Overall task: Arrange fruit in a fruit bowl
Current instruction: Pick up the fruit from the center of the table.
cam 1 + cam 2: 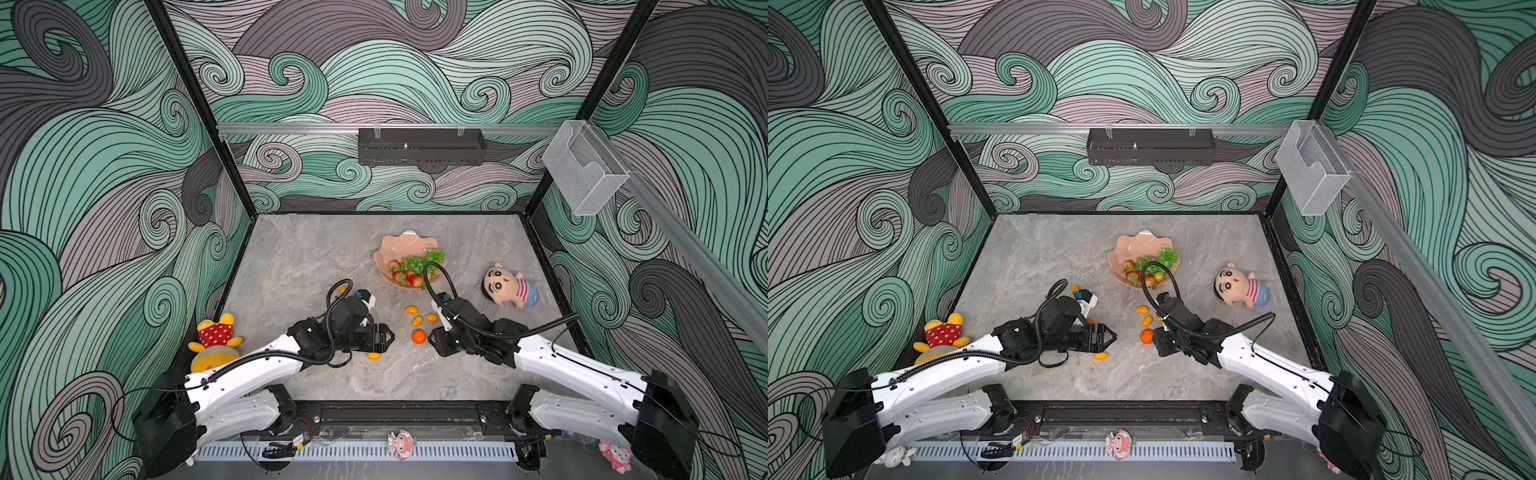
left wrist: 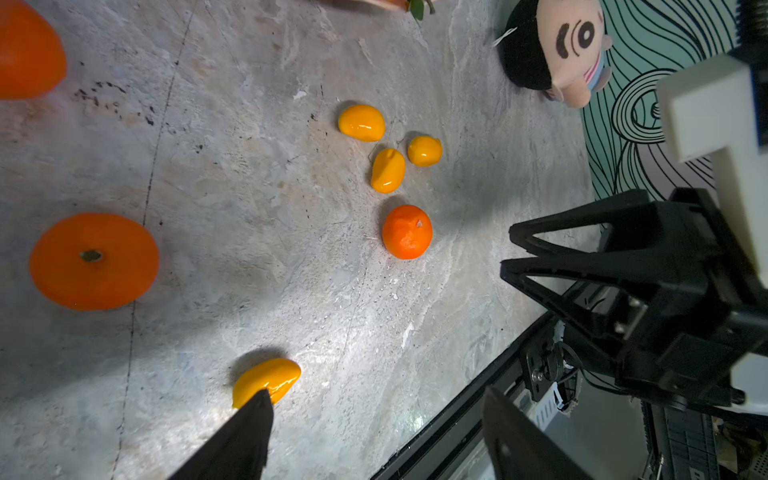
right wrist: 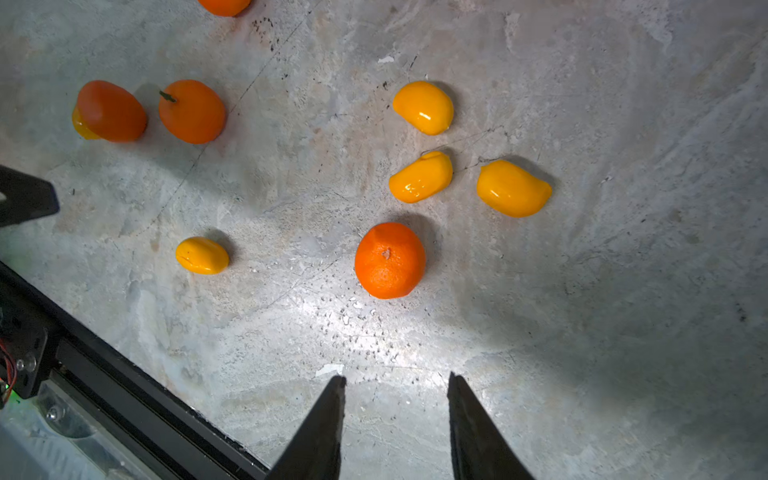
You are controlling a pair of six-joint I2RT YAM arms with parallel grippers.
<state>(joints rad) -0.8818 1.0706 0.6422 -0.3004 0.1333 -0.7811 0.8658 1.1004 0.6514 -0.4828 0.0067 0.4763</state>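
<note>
The right end effector (image 3: 395, 380), jaws apart and empty, ought to straddle the mid-frame tangerine (image 3: 390, 260) squarely before closing, while the left end effector (image 2: 376, 397) gapes empty.

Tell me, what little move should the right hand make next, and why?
Probably ease the right hand forward until it straddles the nearest tangerine. Its jaws stand apart and empty, and that tangerine lies straight ahead of them on the table, not yet in the fruit bowl.
</note>
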